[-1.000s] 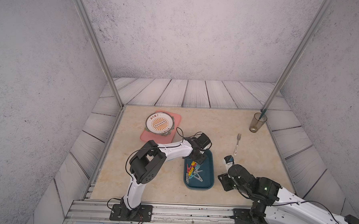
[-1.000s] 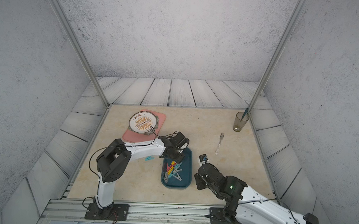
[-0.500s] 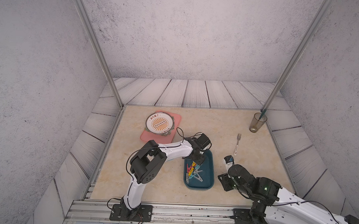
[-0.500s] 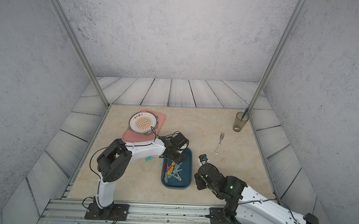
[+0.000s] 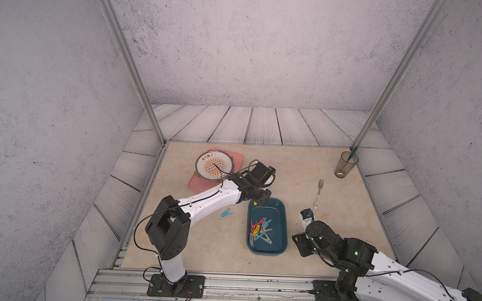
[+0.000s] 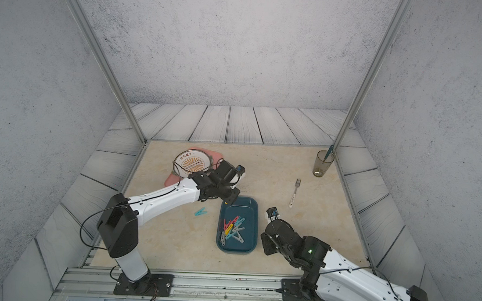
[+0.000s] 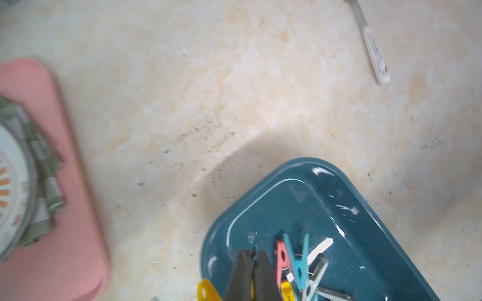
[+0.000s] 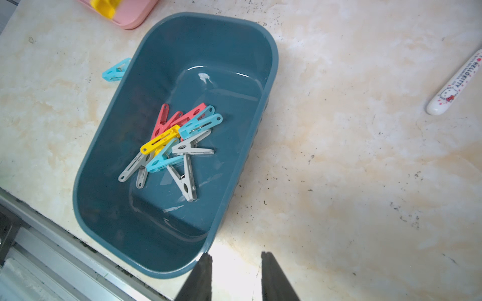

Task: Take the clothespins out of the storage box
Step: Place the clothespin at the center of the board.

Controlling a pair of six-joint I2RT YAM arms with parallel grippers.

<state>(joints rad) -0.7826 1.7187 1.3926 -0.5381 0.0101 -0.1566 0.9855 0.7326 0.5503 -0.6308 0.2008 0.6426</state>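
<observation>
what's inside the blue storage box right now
A tangled pile of clothespins: red, teal, yellow, grey, on the storage box floor. The lower pins are partly covered by the upper ones, so the count is unsure.

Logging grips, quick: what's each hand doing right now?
Left hand: closed on a yellow clothespin.
Right hand: open, empty.

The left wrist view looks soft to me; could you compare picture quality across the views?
Left wrist view: blurred overall, pink tray smeared, white glare streaks on the box floor, a broad shadow on the table. Right wrist view: sharp, clothespins crisp, mild glare in the box. Both top views: evenly lit.
</observation>
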